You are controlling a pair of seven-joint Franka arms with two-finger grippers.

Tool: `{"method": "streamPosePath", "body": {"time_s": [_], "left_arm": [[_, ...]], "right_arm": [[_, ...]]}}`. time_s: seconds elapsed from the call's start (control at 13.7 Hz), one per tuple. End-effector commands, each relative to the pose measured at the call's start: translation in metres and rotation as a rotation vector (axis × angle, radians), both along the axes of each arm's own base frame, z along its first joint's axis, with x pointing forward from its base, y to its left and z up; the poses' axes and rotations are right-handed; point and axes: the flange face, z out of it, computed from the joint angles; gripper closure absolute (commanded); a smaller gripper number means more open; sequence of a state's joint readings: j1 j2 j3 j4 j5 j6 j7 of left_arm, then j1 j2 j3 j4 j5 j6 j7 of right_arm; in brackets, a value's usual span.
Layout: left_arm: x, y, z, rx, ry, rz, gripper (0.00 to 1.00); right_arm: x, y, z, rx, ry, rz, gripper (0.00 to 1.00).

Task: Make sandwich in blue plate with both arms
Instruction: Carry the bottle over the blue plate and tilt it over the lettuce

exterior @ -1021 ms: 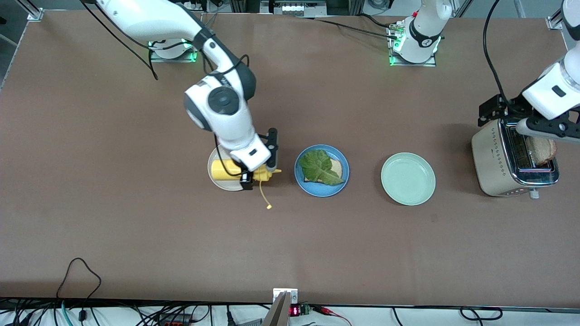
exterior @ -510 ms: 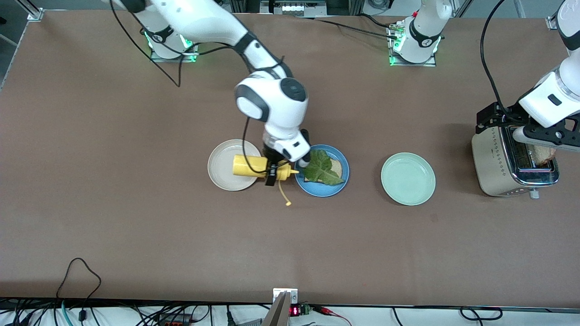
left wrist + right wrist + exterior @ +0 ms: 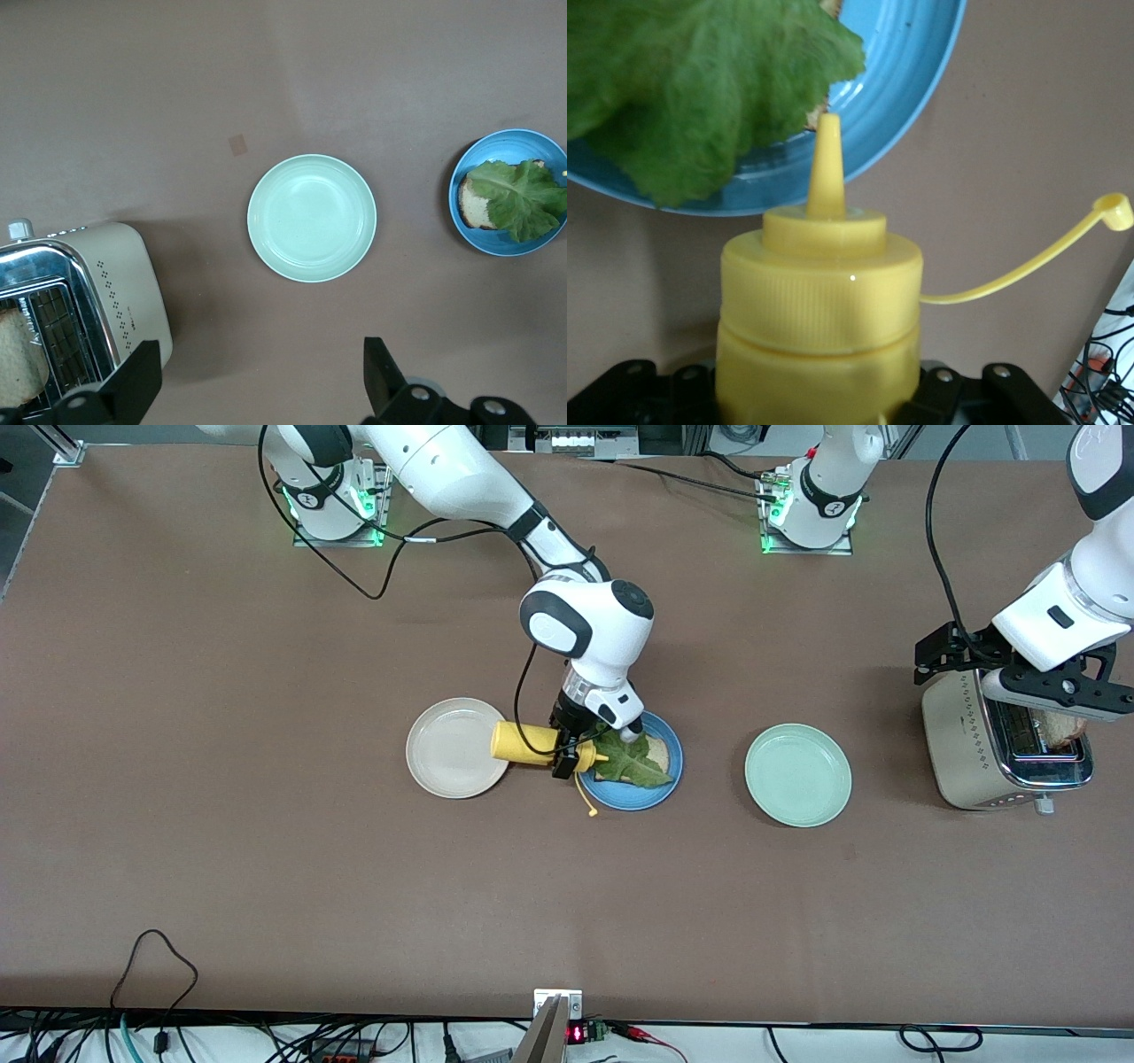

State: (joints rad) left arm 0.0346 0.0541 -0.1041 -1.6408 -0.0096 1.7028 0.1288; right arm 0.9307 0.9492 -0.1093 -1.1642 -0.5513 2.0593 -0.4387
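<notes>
The blue plate (image 3: 633,802) holds one bread slice (image 3: 657,753) with a green lettuce leaf (image 3: 631,757) on it. My right gripper (image 3: 567,748) is shut on a yellow squeeze bottle (image 3: 527,742) lying sideways in the air, its nozzle (image 3: 827,164) over the plate's rim (image 3: 904,53) beside the lettuce (image 3: 682,88). Its cap (image 3: 1116,211) hangs open on a tether. My left gripper (image 3: 1054,691) is open and empty (image 3: 261,390) over the toaster (image 3: 966,744). A second bread slice (image 3: 1063,726) sits in the toaster slot.
A beige-white plate (image 3: 443,748) lies beside the blue plate toward the right arm's end. A mint-green plate (image 3: 797,775) lies between the blue plate and the toaster; it also shows in the left wrist view (image 3: 310,217).
My right arm has carried the yellow bottle from over the beige-white plate to the blue plate's edge. My left gripper has shifted a little over the toaster.
</notes>
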Motion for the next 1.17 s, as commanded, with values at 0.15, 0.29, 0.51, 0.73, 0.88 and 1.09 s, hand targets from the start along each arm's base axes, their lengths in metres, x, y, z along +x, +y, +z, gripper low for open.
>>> {"method": "streamPosePath", "body": {"time_s": [0.15,0.29,0.51,0.73,0.88,1.09], "left_arm": [[0.002,0.002,0.007,0.004,-0.009,0.011,0.0],[0.003,0.005,0.007,0.002,-0.011,0.021,0.0],[0.0,0.01,0.005,0.004,0.013,0.052,0.0],[0.0,0.034,0.002,0.007,0.037,0.18,0.0],[0.004,0.066,-0.014,0.01,0.08,0.253,0.0],[0.012,0.115,-0.044,0.161,0.131,0.273,0.0]], "right_arm": [[0.004,0.004,0.012,-0.001,-0.03,-0.003,0.84],[0.011,0.0,0.018,0.002,-0.033,-0.009,0.84],[0.029,-0.019,0.048,0.009,0.005,-0.035,0.84],[0.058,-0.054,0.121,0.142,0.088,-0.064,0.84],[0.075,-0.1,0.173,0.21,0.188,-0.047,0.84],[0.104,-0.202,0.235,0.395,0.308,-0.048,0.84]]}}
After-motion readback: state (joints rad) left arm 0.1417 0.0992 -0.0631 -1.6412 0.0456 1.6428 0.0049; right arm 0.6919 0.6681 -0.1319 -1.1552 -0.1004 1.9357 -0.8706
